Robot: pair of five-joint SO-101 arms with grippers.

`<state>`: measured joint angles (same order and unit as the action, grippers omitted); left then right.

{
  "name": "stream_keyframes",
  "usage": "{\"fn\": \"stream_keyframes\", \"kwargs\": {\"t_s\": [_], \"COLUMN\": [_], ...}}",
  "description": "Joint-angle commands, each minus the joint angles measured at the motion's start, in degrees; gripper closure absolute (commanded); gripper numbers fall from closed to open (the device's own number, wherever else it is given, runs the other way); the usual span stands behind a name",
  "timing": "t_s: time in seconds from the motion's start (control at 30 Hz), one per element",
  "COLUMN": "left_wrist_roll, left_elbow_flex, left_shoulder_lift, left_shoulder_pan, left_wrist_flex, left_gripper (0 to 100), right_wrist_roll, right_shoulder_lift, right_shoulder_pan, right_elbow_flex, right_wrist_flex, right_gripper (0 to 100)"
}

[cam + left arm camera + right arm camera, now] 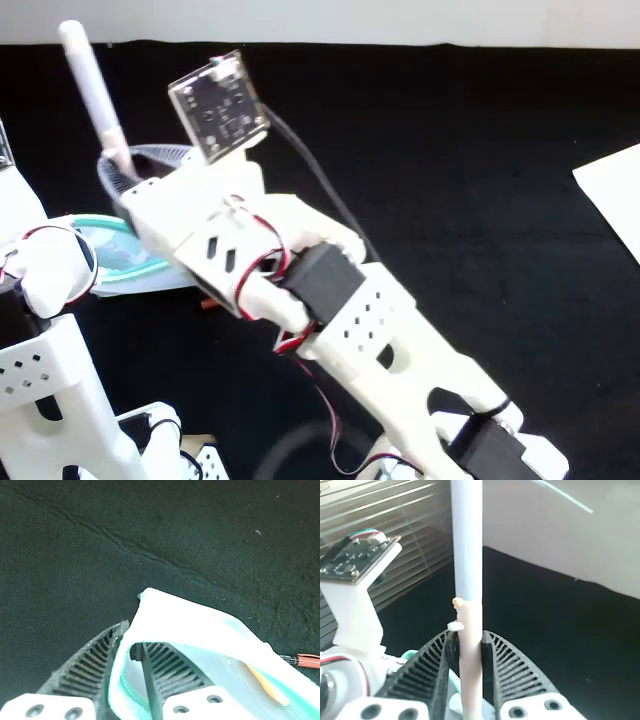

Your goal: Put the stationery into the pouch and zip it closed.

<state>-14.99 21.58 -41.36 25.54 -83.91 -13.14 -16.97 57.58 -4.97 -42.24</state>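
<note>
right gripper (469, 639) clamped on white pen (467, 555), left gripper (129, 640) pinching pouch (200, 625) edge, red pen (301, 660) beside pouch

black cloth counter (480, 150), white paper sheet (620, 190) at its right edge, window blinds (380, 510), white wall (560, 530) behind

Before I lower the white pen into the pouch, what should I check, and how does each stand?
1. Grip on the white pen: ok. The right gripper is shut on it, and the pen is upright.
2. Hold on the pouch: ok. The left gripper clamps its edge.
3. Pouch mouth open: ok. The zipper edges look parted at the gripped end.
4. Pen's lower end above the mouth: cannot tell. It is hidden in the high view.
5. All stationery packed: not ok. An orange pen lies on the table outside the pouch.
</note>
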Motion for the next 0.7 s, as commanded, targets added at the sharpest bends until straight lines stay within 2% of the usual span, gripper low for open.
{"fn": "stream_keyframes", "kwargs": {"t_s": [0.0, 0.33, 0.67], "left_wrist_roll": [0.44, 0.44, 0.44], "left_elbow_flex": [1.36, 1.36, 1.19], "left_shoulder_lift": [0.75, 0.75, 0.75], "left_shoulder_pan": [-0.22, -0.22, -0.04], "left_wrist_flex": [-0.35, 0.09, 0.18], "left_gripper": [99, 99, 99], "right_wrist_roll": [-1.49, -1.76, -3.87], "right_shoulder_lift": [0.84, 3.65, 3.03], "right_shoulder_pan": [1.27, 3.65, 4.79], "right_elbow_flex": [-2.77, -2.07, 8.4], "right_wrist_flex": [1.8, 1.8, 5.76], "right_gripper": [99.1, 99.1, 99.1]}}
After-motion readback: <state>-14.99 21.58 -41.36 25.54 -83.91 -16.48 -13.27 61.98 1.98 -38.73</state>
